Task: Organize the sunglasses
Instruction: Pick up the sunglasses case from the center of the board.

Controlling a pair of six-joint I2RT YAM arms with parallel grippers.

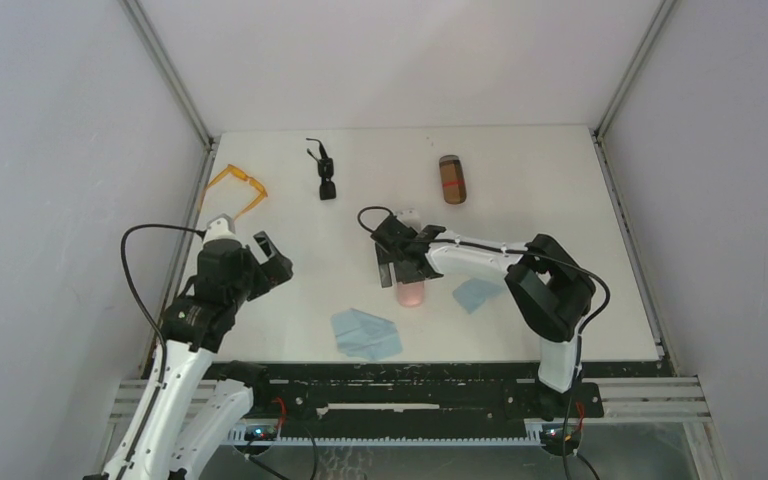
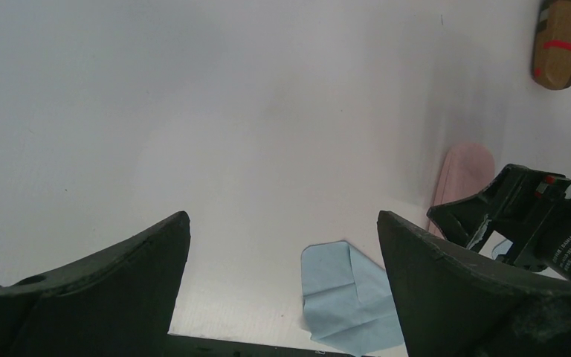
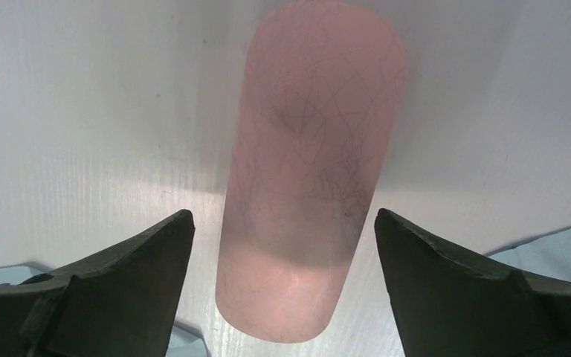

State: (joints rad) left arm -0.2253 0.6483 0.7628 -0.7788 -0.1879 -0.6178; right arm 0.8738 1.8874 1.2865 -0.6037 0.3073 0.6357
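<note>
**Pink case (image 3: 312, 171) between spread jaws; both pairs lie loose at the far side**

The right gripper (image 3: 282, 216) hangs low over the case, its jaws released and straddling the short width, grasping nothing. The case sits off centre in that gap, closer to one finger than the other. The left gripper (image 2: 282, 217) is likewise spread wide and empty, hovering at the near left of the table (image 1: 520, 200).

The orange sunglasses (image 1: 237, 185) rest at the far left edge. The black sunglasses (image 1: 325, 172) lie at the far side, left of centre. Both are well apart from the pink case. A brown case (image 1: 452, 179) lies far and right of centre. Two light-blue cloths (image 1: 366, 334) flank the pink case at the near side.

The step in hand looks to be handling the pink case, probably to ready it for one pair. To do it well:

- **Centre first.** Both pads should meet the sides together; otherwise the nearer finger will likely shove the case sideways.
- **Grip the middle.** Close across the middle of the length, not the rounded end, since the smooth curved shell could slip out.
- **Mind the height.** Go low enough to catch the widest part, but short of scraping the table.
- **Avoid the cloths.** A cloth corner shows near each jaw and could get pinched in.
</note>
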